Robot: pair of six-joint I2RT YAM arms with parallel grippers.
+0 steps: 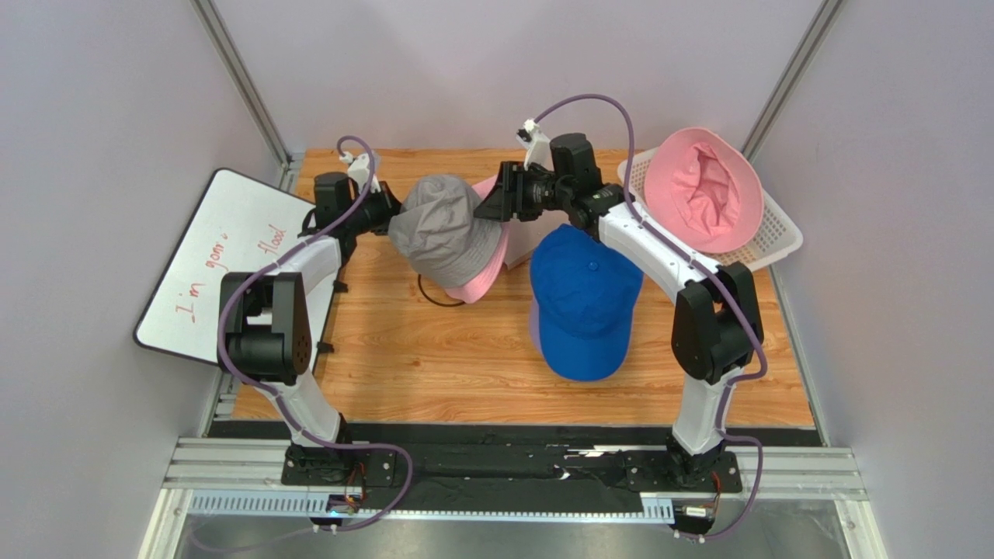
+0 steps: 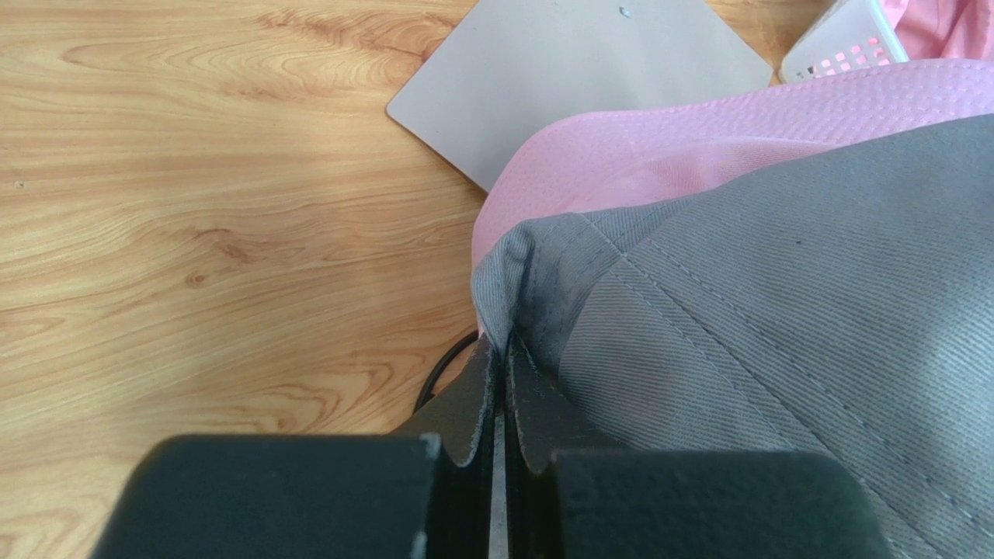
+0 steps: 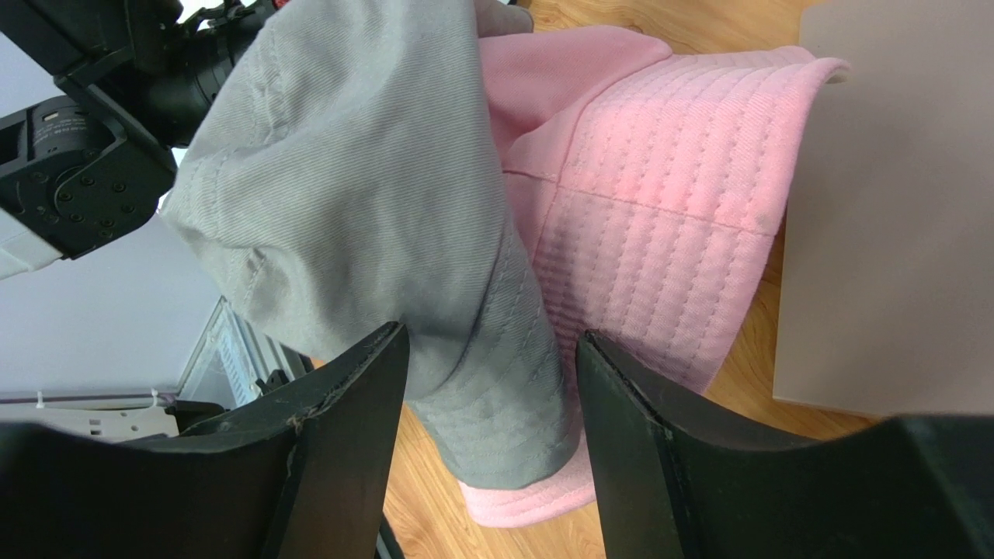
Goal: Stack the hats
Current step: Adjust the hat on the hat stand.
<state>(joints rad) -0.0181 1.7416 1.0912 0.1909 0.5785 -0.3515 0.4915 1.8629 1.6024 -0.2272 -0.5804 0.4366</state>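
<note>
Left pincer point(image 2: 503, 361) is clamping the grey hat point(image 1: 441, 227) by its brim over the pink hat point(image 1: 492, 270); right pincer point(image 3: 490, 340) is standing open astride that brim.

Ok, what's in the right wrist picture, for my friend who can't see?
The right gripper has its two black fingers open around the brim of a grey bucket hat, which drapes over a pink quilted bucket hat. Behind them are the wooden table, a flat grey sheet on the right and the left arm at top left.
</note>
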